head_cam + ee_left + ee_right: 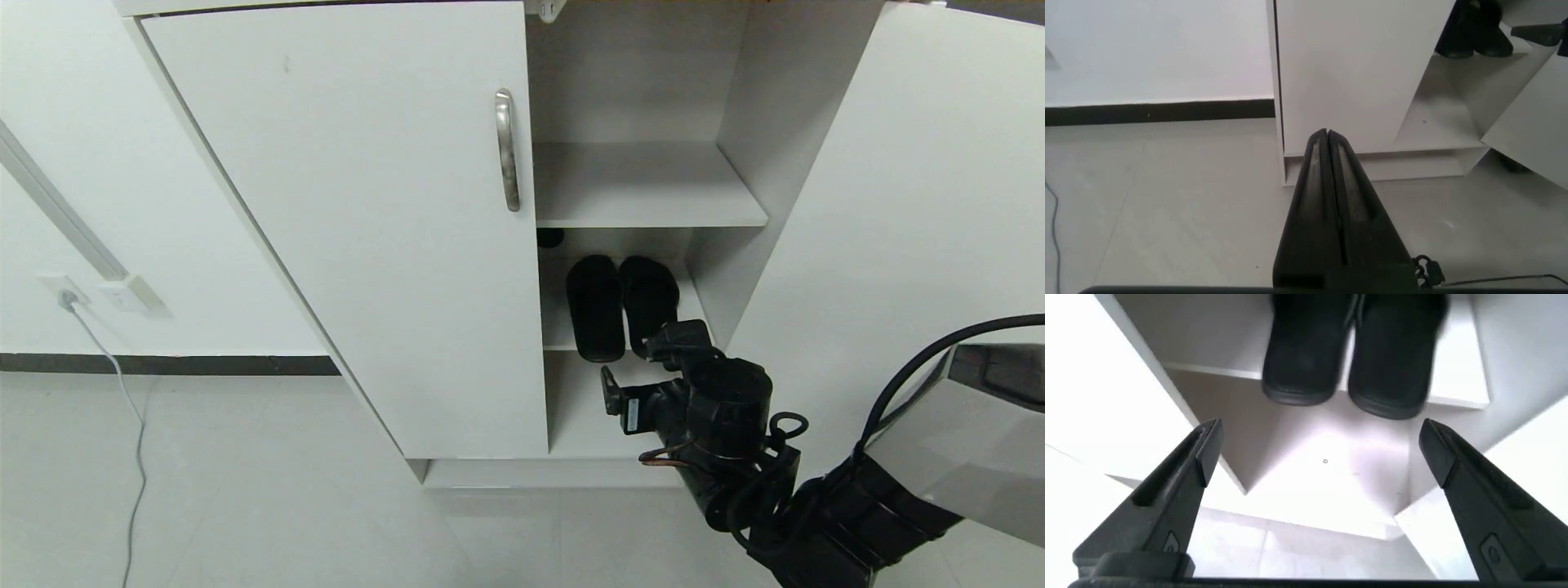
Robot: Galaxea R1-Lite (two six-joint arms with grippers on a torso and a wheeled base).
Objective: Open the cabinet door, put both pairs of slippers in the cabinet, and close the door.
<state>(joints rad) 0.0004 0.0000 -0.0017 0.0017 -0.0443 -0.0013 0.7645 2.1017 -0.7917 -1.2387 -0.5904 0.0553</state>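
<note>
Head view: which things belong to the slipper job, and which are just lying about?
Job: black slippers on a shelf; open right cabinet door; right end effector, open, before them.
Lying about: wall socket; its cable; closed left door's handle.

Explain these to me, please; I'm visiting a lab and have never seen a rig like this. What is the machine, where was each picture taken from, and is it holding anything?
This is a two-armed robot on wheels, and each arm ends in a gripper with two fingers. The wide picture comes from a camera on its head, looking down at a white cabinet. The cabinet's right door stands open and its left door is closed. A pair of black slippers lies on the middle shelf. The other two pictures come from cameras on the wrists. The right gripper is just in front of the slippers, fingers open, holding nothing. The left gripper is over the floor, fingers shut, also empty.
</note>
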